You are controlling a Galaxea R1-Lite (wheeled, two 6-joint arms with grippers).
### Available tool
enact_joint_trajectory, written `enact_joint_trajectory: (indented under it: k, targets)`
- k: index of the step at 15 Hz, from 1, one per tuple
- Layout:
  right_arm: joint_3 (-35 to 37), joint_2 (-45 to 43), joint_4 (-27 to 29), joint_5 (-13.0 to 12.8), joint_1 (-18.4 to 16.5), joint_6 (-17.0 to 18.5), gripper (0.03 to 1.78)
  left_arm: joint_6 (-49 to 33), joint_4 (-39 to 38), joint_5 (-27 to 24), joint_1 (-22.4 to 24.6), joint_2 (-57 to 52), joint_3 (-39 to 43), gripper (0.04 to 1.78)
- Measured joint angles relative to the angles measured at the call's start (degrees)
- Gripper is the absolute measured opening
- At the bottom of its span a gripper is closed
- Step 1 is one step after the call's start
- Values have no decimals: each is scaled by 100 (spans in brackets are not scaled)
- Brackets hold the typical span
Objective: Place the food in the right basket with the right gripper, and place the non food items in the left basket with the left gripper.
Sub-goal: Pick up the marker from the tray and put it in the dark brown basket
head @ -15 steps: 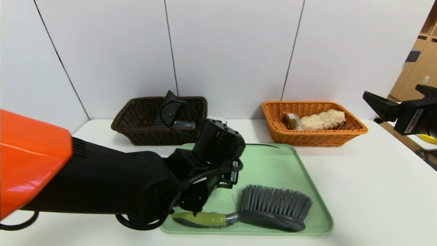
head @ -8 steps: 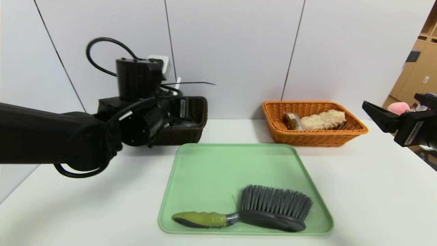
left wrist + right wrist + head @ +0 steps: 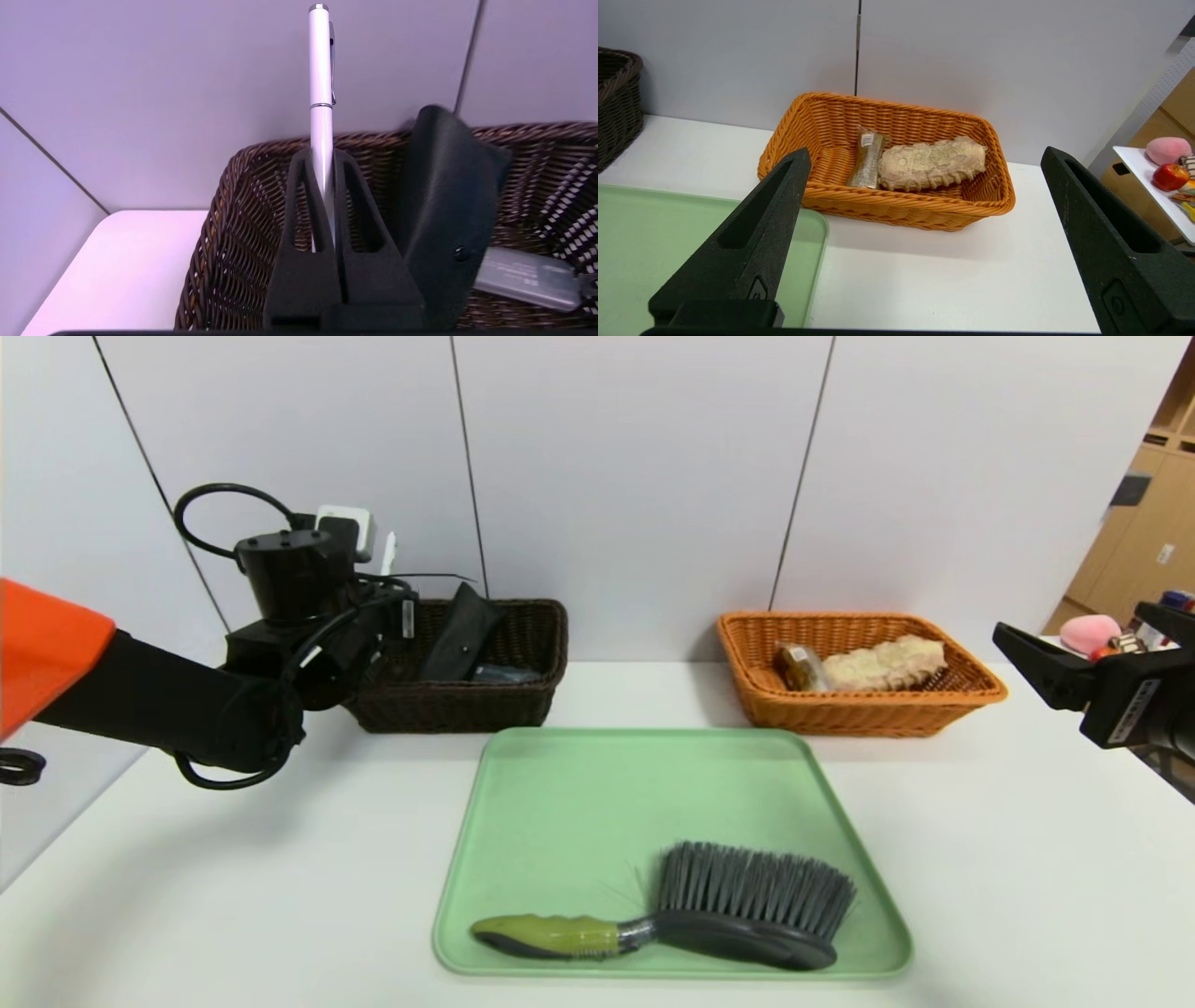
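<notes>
- the left gripper [image 3: 322,196] is clenched on a white pen [image 3: 321,93], pinching its lower part so most of the barrel sticks out past the fingertips; in the head view the pen [image 3: 388,553] shows as a pale sliver by the wrist.
- that arm reaches from the desk's left edge toward the far left corner, wrist raised, gripper above the near-left rim of the dark basket [image 3: 523,616]; i judge this height is meant to clear the rim before the pen is let go.
- inside the dark basket a black case [image 3: 448,196] leans against the wall and a grey flat item [image 3: 523,280] lies on the bottom, so the pen needs a free spot beside them.
- the right gripper [image 3: 924,242] is released, fingers wide apart and holding nothing; it is parked off the desk's right edge, facing the orange basket [image 3: 990,205].
- the orange basket at the far right holds a pale bread-like piece [image 3: 931,161] and a wrapped snack [image 3: 867,158], so food looks sorted.
- a brush [image 3: 691,915] lies along the near edge of the green tray [image 3: 560,784] at the desk's middle; being non-food, it likely remains for the left arm.
</notes>
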Motion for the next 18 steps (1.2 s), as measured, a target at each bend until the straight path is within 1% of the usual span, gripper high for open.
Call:
enact_joint_trajectory:
  k: [2,6,10,18]
  targets:
    - [27,-6,-2,-1,-11,13,170,13,-143,-4,24,185,-2,6]
    - [57,-41,-2,-4,-13,13,170,17,-118,-12,35,336,-24,6]
    - [85,-56,-2,0,-15,7,170,6,-383,-9,35,375,-32,6]
    - [129,-150,0,-1,-15,0,170,16,-383,-4,35,311,12,6]
